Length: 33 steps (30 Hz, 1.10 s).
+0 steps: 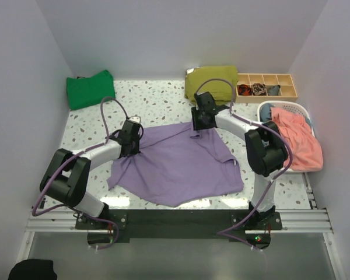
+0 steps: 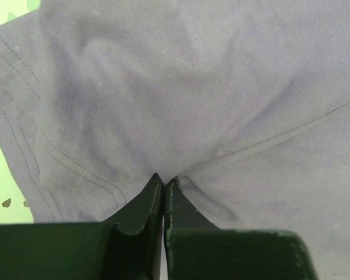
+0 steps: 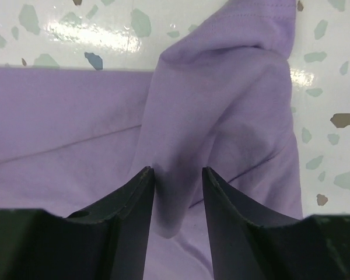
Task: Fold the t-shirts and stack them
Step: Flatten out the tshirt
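The lavender t-shirt lies rumpled but mostly flat in the middle of the worktop, and both my arms reach to its far edge. My left jaws are pressed together on a pinch of cloth near a stitched hem at its left side. My right jaws stand narrowly apart astride a raised ridge at its far right corner (whether they truly grip it, I cannot tell). Nearly all the shirt spreads from both jaws toward my bases, so the edge between them runs left to right. I judge the next pull must carry that edge evenly. The green t-shirt lies folded far left.
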Each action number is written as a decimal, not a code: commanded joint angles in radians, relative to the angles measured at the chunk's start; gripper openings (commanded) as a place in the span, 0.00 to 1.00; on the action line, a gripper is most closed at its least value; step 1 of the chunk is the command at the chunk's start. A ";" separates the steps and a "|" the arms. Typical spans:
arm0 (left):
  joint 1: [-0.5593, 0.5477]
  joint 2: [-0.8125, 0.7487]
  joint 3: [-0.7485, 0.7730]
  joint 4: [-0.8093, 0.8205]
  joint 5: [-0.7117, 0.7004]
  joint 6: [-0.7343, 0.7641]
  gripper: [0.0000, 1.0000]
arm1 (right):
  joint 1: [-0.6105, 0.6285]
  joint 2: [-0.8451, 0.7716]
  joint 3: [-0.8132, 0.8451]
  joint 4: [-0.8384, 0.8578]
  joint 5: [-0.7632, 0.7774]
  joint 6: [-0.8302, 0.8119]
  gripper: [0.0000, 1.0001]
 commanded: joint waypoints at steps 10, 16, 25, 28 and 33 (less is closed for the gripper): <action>-0.002 -0.135 0.105 -0.061 -0.049 0.016 0.00 | 0.048 -0.013 0.070 -0.052 0.110 -0.048 0.00; -0.002 -0.192 0.179 -0.146 -0.059 0.030 0.00 | 0.048 -0.255 -0.010 -0.089 0.219 -0.067 0.00; -0.002 -0.159 0.161 -0.152 -0.047 0.023 0.12 | 0.048 -0.360 -0.042 -0.123 0.233 -0.080 0.01; -0.002 -0.126 0.167 -0.147 -0.044 0.024 0.16 | 0.048 -0.352 -0.044 -0.120 0.227 -0.080 0.00; -0.002 -0.093 0.171 -0.132 -0.029 0.030 0.24 | 0.046 -0.349 -0.044 -0.113 0.230 -0.086 0.00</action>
